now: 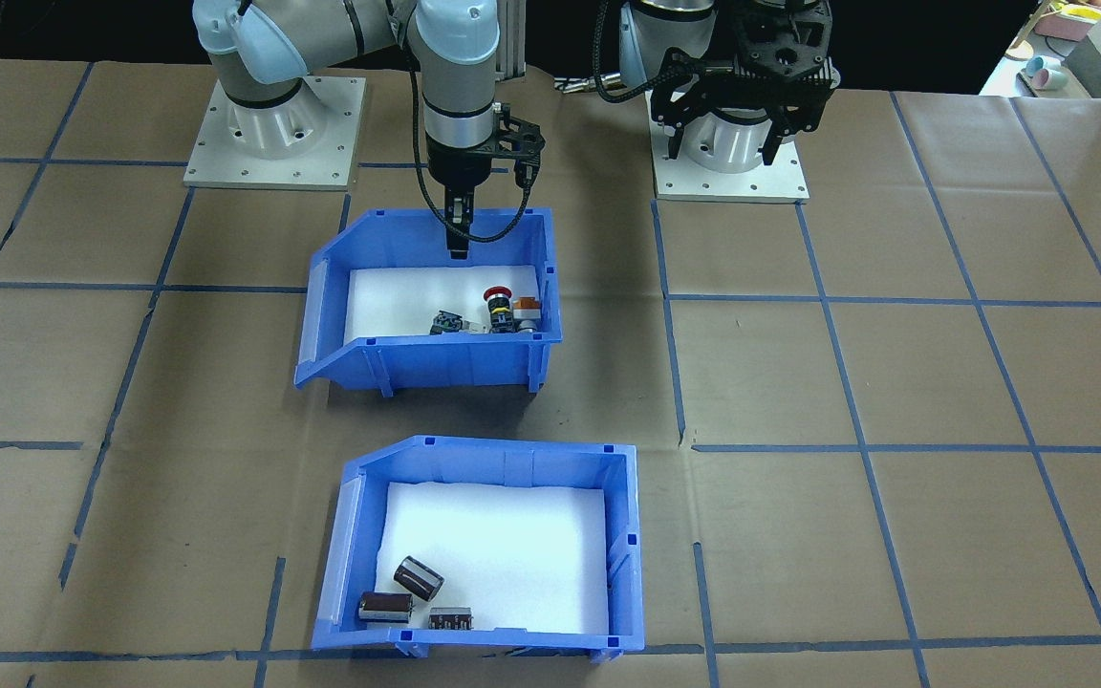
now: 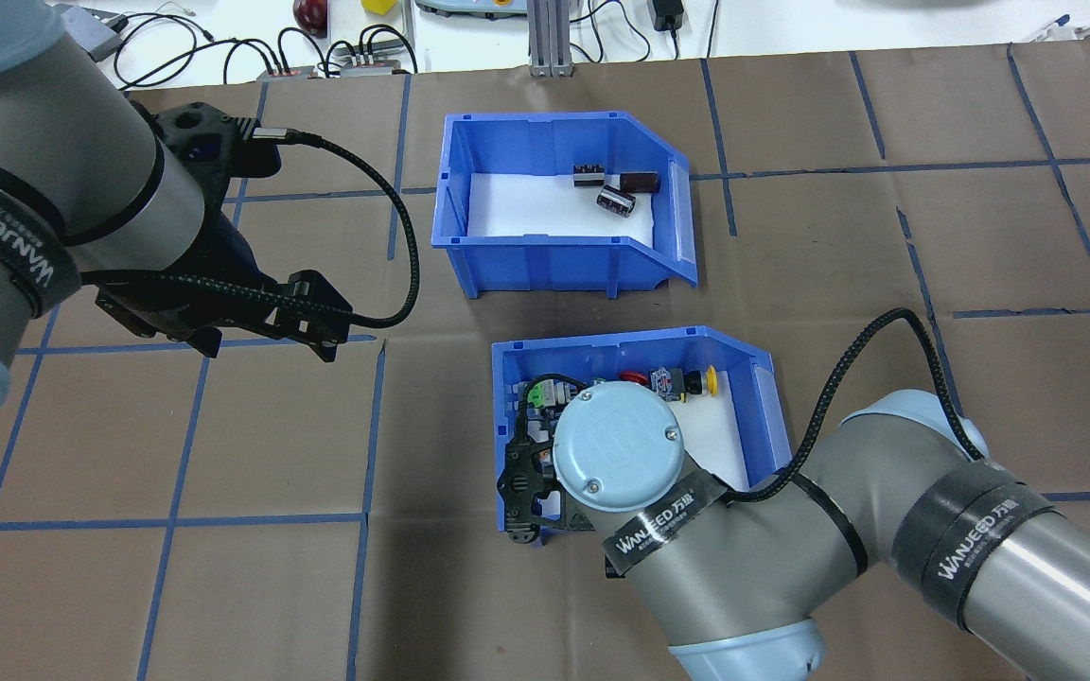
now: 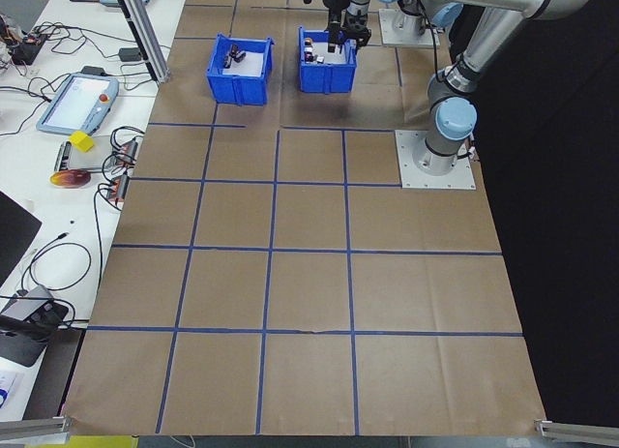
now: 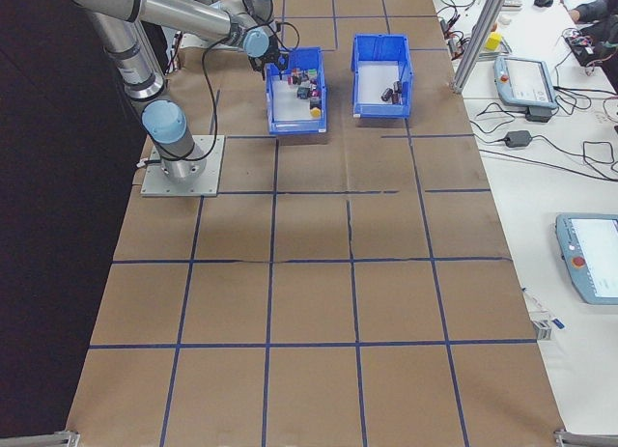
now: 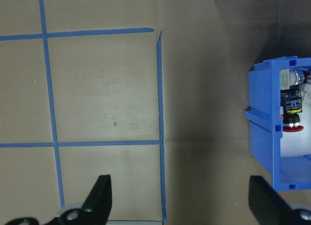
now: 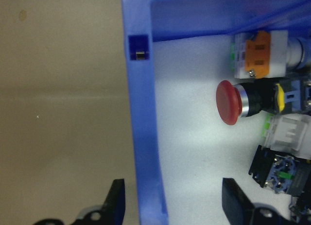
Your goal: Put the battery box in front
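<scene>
The battery box (image 1: 484,473) is a blue bin with a white foam liner, and dark cells (image 1: 417,578) lie in one corner. It stands on the side of the table away from the robot, shown as the far battery box (image 2: 554,255) in the overhead view. No gripper touches it. My right gripper (image 1: 457,239) hangs over the robot-side wall of the other blue bin (image 1: 436,368), open. In the right wrist view its fingers (image 6: 115,203) straddle that wall. My left gripper (image 2: 266,345) hovers open over bare table, off to the side of both bins.
The nearer bin holds colourful push-button switches (image 6: 233,102). Two arm base plates (image 1: 273,134) sit at the robot's edge. Cables and teach pendants (image 3: 77,100) lie on the white bench beyond the table's far edge. Blue tape lines grid the brown tabletop.
</scene>
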You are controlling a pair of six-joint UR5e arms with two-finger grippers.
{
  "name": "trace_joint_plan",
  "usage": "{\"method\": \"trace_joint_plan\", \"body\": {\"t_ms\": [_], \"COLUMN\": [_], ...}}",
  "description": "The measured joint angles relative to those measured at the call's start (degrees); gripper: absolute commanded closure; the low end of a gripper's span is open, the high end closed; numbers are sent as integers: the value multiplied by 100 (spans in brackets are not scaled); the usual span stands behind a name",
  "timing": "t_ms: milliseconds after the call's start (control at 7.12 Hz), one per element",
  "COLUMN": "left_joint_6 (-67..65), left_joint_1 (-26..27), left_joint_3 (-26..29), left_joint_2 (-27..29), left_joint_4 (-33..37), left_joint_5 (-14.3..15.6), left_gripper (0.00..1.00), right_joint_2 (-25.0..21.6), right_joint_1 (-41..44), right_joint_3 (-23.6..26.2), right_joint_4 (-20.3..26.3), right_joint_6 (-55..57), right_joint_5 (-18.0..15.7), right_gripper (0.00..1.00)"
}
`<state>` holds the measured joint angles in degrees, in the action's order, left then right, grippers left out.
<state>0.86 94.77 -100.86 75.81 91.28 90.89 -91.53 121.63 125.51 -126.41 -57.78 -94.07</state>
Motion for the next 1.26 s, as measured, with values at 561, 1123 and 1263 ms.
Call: {"method": "trace_joint_plan", "body": {"t_ms": [561,1123,1263], "left_joint_6": [259,257,257], "left_joint_1": [-666,-770,-779], "left_joint_3": [105,56,61], "left_joint_2": [-148,-163,-158], "left_joint_4": [140,162,162], "left_joint_5": [-59,-79,-82], "left_gripper": [0,1,1], "right_joint_2": [-311,-350,-357], "right_joint_1": [-386,-1899,-2352], "right_joint_3": [-834,-1467,-1581], "right_joint_4": [1147,1471,1581], "right_joint_6": [-30,46,347], "right_joint_5": [-47,2,87], "right_gripper": [0,0,0]}}
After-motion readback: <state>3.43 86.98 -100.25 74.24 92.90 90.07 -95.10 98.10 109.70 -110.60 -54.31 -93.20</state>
